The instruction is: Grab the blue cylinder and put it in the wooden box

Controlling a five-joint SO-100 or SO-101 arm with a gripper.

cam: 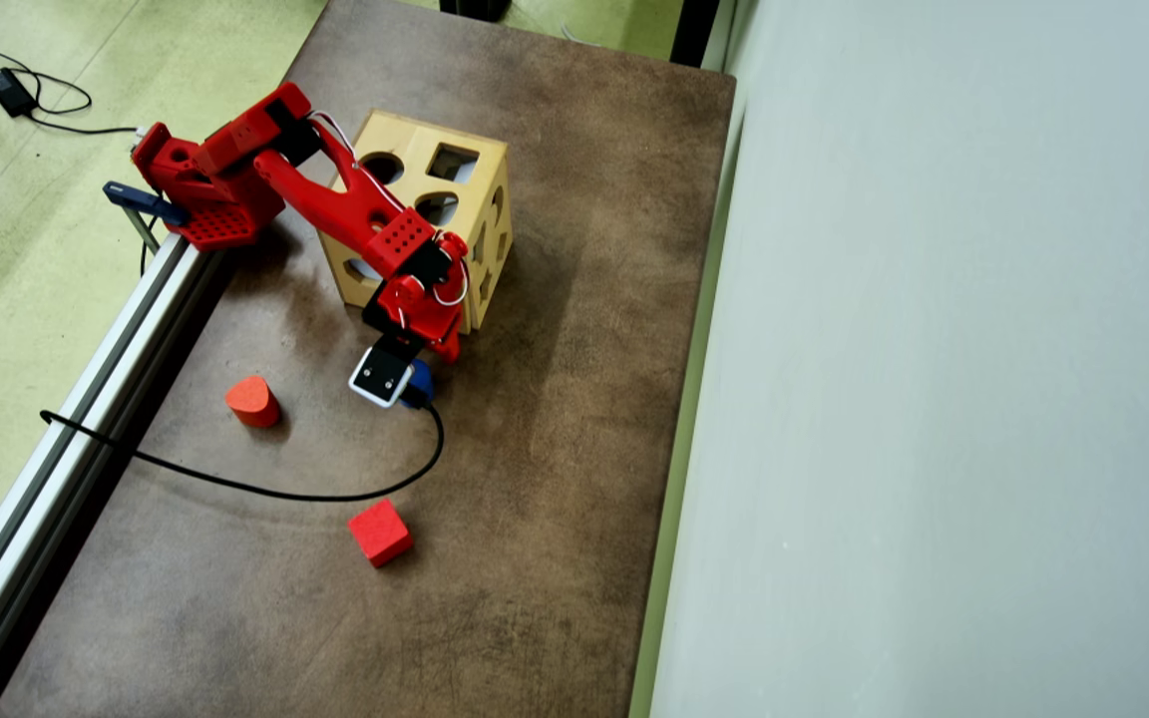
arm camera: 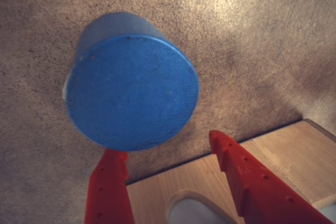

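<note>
In the wrist view, gripper [arm camera: 165, 145] released: red fingers [arm camera: 252, 182] part open, clasping nothing; between the tips only bare table [arm camera: 252, 35] and wood. Just beyond the tips, the blue cylinder [arm camera: 131, 93], flat round face turned toward the lens, a strip of its side wall visible above that face; lower rim overlapping the tip of the finger on the left of this view, well clear of the finger on the right; resting on the brown top or lifted off it, cannot tell. Along the lower right edge, a pale plank of the wooden box [arm camera: 294, 156], with part of a rounded cut-out at the bottom border.

In the overhead view, red arm [cam: 355, 204] reaching from its mount at the table's left edge, across the top of the wooden box [cam: 410, 140], down to that box's near corner; fingers themselves hidden there under the wrist. Peeking out just beside the white wrist camera [cam: 381, 374], a sliver of the blue cylinder [cam: 423, 382], outside the box and close to its lower corner. On the brown table [cam: 535, 499], a red rounded block [cam: 252, 401] to the left, a red cube [cam: 380, 532] further down, both well apart from the cylinder; a black cable [cam: 285, 494] curving from the wrist camera between the two red blocks toward the rail.
</note>
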